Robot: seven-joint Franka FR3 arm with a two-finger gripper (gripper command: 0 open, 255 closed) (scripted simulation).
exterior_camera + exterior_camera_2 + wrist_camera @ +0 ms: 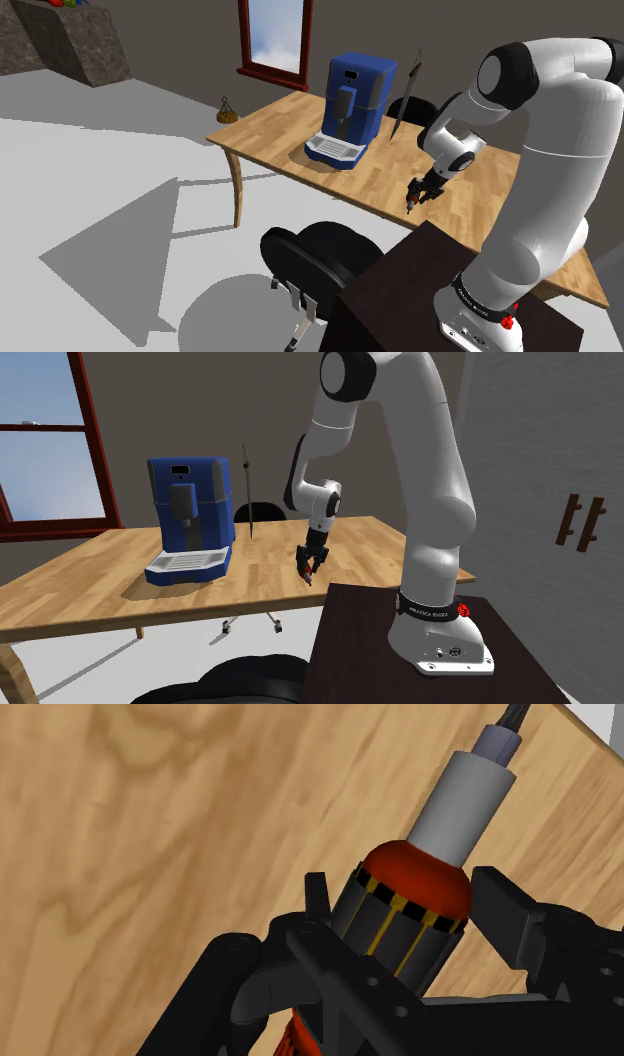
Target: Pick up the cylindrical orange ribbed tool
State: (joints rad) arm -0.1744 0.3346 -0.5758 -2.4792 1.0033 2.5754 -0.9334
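The tool [415, 899] is a cylinder with a dark ribbed band striped in yellow, an orange-red collar, a grey shaft and a dark tip. My black gripper [405, 919] is shut on it, one finger against each side of the ribbed band. In the shoulder view the gripper [418, 196] hangs just above the wooden table [290, 135] near its front edge, with the small orange tool [410, 203] poking out below. The second exterior view shows the gripper [311, 560] holding the tool [308, 570] tip-down a little above the table [90, 582].
A blue coffee machine [352, 108] stands mid-table at the shoulder view's left of the gripper. A thin dark upright rod [406, 95] stands over the back part of the table top, and a black chair back [411, 110] is behind the table. Another black chair [320, 262] sits in front, beside the dark stand [400, 300].
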